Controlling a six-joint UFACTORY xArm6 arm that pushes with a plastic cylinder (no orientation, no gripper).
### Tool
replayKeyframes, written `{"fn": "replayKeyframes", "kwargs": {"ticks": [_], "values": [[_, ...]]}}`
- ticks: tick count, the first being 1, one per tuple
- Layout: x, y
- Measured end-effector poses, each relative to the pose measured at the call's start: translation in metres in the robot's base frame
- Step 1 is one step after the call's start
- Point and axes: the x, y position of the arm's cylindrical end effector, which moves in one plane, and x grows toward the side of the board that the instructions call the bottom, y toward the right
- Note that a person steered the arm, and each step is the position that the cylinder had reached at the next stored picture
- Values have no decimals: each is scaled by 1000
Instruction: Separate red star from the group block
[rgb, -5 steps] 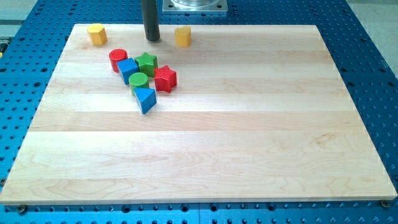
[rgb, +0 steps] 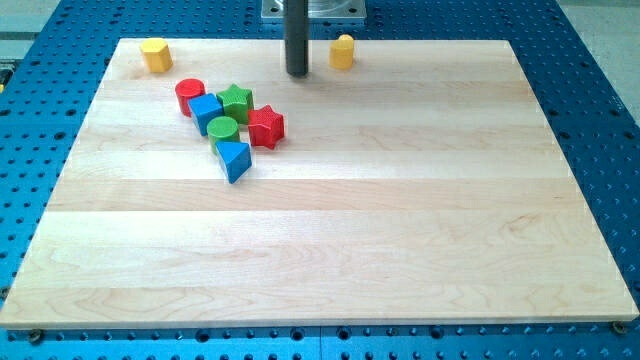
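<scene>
My tip (rgb: 297, 73) is the tool, a bare rod end grasping nothing, resting near the surface (rgb: 400, 220) top edge. Just to its right sits a yellow block (rgb: 342, 51). Below and left, well apart from it, the red star (rgb: 265, 126) touches the group: green star (rgb: 236, 101), green cylinder (rgb: 223, 130), blue cube (rgb: 205, 111), red cylinder (rgb: 189, 95), blue triangle (rgb: 234, 159). Far left sits a yellow hexagonal block (rgb: 154, 54).

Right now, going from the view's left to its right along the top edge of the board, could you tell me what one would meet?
Yellow block near the top left corner → my tip → second yellow block. The cluster of red, blue and green blocks lies lower on the board, below this row, so I leave it out.
</scene>
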Motion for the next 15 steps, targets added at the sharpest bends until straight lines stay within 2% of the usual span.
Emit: {"fn": "replayKeyframes", "kwargs": {"ticks": [5,6,7,10,12,13,14,15], "values": [[-7,-12],[-1,-32],[44,-22],[10,-42],[11,-55],[28,-91],[21,-137],[67,-211]]}}
